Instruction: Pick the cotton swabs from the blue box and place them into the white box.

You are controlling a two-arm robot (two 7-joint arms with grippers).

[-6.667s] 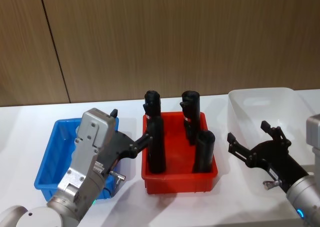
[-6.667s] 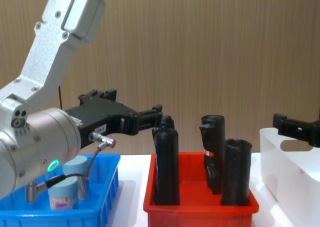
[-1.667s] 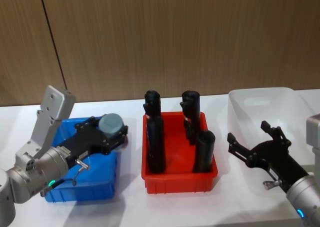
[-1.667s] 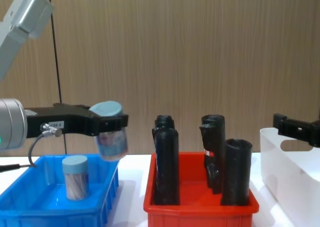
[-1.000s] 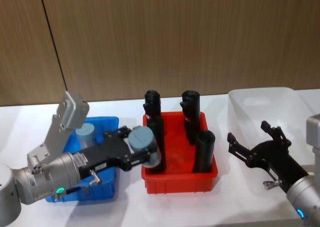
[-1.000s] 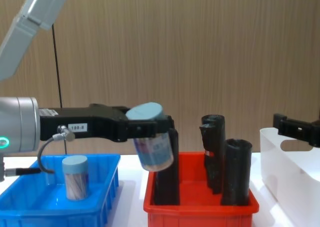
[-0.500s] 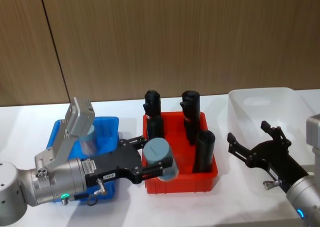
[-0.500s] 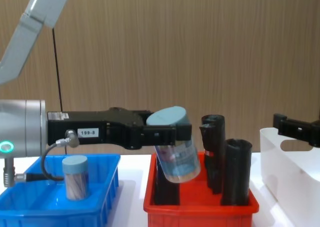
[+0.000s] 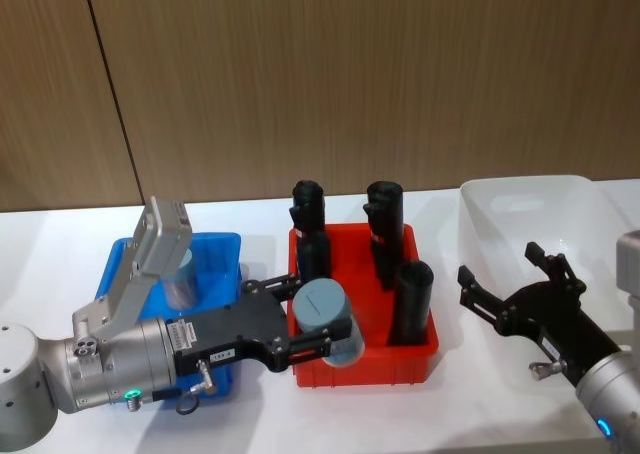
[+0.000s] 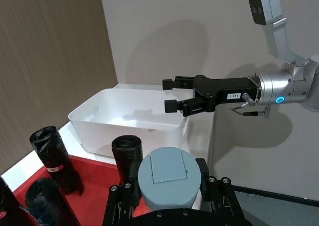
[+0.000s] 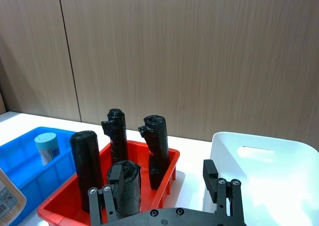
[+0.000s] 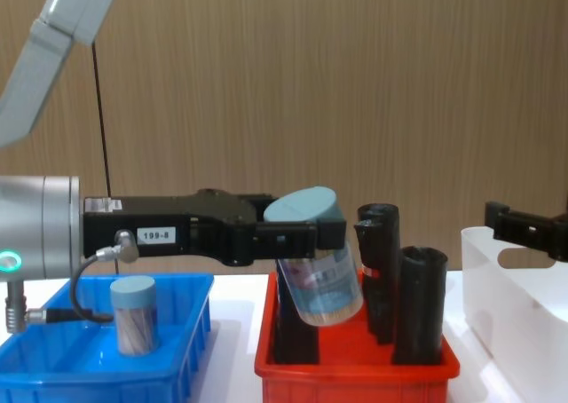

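The cotton swabs are two small clear cylindrical jars with flat pale blue-grey lids. One jar (image 9: 320, 304) is in the air, clamped on its clear body just under the lid by the left end effector (image 9: 312, 324), one black finger on each side. The other jar (image 9: 178, 272) stands upright in the bright blue shallow ribbed plastic box (image 9: 218, 242) on the white bench (image 9: 250, 219).

The carried jar hangs over the 7 o'clock corner of the red plastic bin (image 9: 420, 359), which sits between the two boxes: the blue one at its 9 o'clock, the white translucent tall-walled box (image 9: 520, 184) at its 3 o'clock. From the chest view the jar leans, lid tipped toward 11 o'clock, with its base well below the tops of the tall black rolls (image 9: 410, 299) standing in the red bin. Its near-side path probably serves to pass those rolls rather than knock them. The side grip below the lid leaves the top and base free.

The right end effector (image 9: 497, 260) waits at the white box's 8 o'clock, fingers spread wide and pointed toward 10 o'clock, holding nothing. That pose suggests it is ready to take the jar in a hand-over, since the white box lies far from the left arm's side. The task looks well short of done: I can see no jar inside the white box.
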